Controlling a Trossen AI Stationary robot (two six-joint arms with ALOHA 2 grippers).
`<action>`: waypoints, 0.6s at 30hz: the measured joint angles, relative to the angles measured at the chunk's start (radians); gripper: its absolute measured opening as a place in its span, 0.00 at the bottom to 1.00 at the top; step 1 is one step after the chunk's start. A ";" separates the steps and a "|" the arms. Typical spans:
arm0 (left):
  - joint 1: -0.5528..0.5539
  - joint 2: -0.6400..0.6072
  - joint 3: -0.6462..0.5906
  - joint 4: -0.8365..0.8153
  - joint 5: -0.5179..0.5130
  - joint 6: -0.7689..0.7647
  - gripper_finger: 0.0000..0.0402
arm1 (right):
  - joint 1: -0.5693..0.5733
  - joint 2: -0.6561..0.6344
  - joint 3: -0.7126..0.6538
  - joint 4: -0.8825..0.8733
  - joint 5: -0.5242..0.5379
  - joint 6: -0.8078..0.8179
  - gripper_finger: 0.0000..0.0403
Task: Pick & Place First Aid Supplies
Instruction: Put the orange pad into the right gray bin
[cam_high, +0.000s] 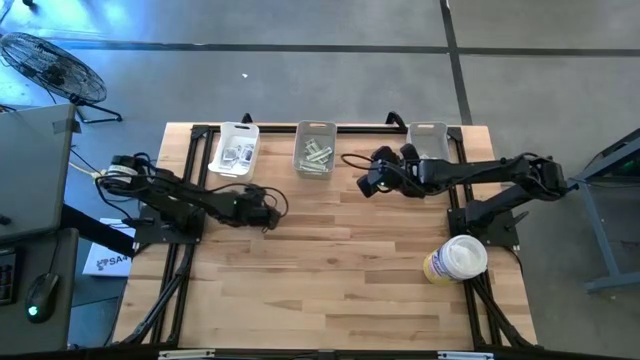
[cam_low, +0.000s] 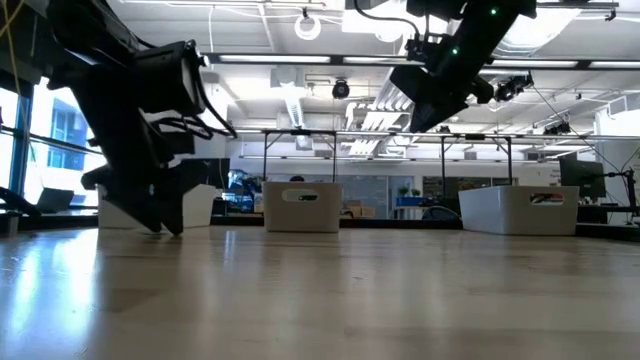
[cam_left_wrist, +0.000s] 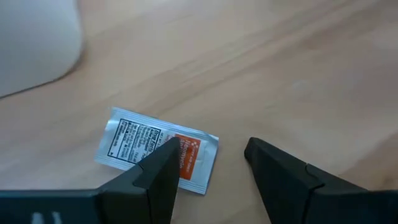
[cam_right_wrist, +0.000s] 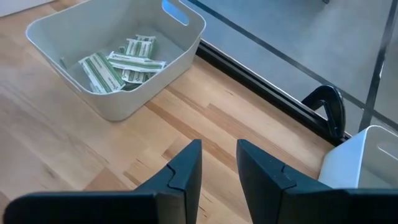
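So the big light butcher-block wooden table (cam_high: 330, 270) is filling most of the high view, and two dark arms are reaching in from either side. Along the upper edge of the table three pale rectangular plastic bins are sitting in a row: the left bin (cam_high: 236, 148) is holding white squarish packets (cam_high: 237, 153), the middle bin (cam_high: 315, 148) is holding a bunch of long pale green strips (cam_high: 315, 157), and the right bin (cam_high: 429, 142) is sitting partly under the right arm, so I can't tell what's in it. Down at the lower right of the high view a round white-and-yellow tub (cam_high: 455, 260) is standing on the table edge. The left gripper (cam_high: 268, 214) is hanging low over the wood left of centre, and in its wrist view its fingers are spread apart, straddling bare tabletop, with one fingertip (cam_left_wrist: 163, 163) overlapping a small flat white paper packet with black print and an orange-red patch (cam_left_wrist: 155, 149) that's lying flat on the table; it isn't gripping it. The right gripper (cam_high: 370, 181) is hovering up in the air just right of the middle bin, fingers slightly apart with only a narrow gap and holding nothing. Its wrist view is looking at the green strips (cam_right_wrist: 118, 64) piled in that bin (cam_right_wrist: 180, 46).
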 joint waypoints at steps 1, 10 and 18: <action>0.000 0.000 0.000 0.011 0.008 0.010 0.48 | 0.000 0.000 0.000 0.001 0.000 0.000 0.23; -0.010 0.002 0.002 0.273 0.203 0.239 0.48 | 0.000 0.000 0.000 0.005 -0.004 -0.004 0.23; -0.086 0.066 0.000 0.604 0.404 0.576 0.48 | 0.028 0.000 0.000 0.213 -0.284 -0.229 0.23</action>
